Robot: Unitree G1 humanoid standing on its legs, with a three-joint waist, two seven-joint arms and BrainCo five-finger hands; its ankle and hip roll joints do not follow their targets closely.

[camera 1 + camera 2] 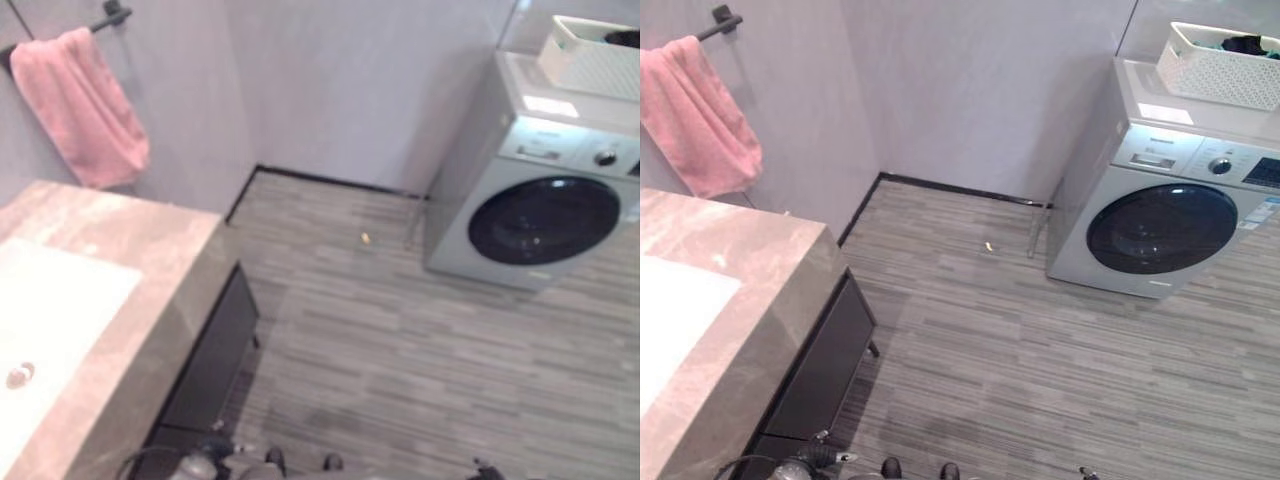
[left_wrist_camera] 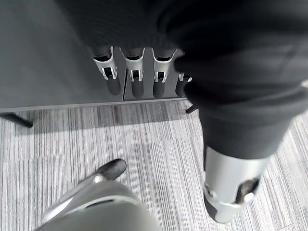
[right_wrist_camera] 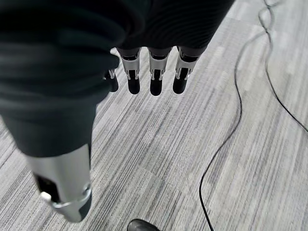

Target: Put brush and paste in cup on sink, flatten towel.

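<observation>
Pink towel [image 1: 82, 105] hanging bunched from a dark rail [image 1: 108, 17] on the wall, above the far end of the counter [image 1: 130, 300]. White sink [image 1: 50, 310] set in the counter, with a drain [image 1: 19, 375] near its close edge. Dark cabinet [image 1: 820, 370] below the counter. Washer [image 1: 1160, 215] standing against the far wall, well apart from the counter, with a white basket [image 1: 1225, 65] on top. Small yellow bit [image 1: 988, 245] lying on the floor [image 1: 1040, 380] between counter and washer.

Left hand [image 2: 137, 72] hanging low beside the cabinet front, fingers straight and relaxed, holding nothing. Right hand [image 3: 154, 77] hanging over the floor, fingers also straight, thumb apart, nothing in it.
</observation>
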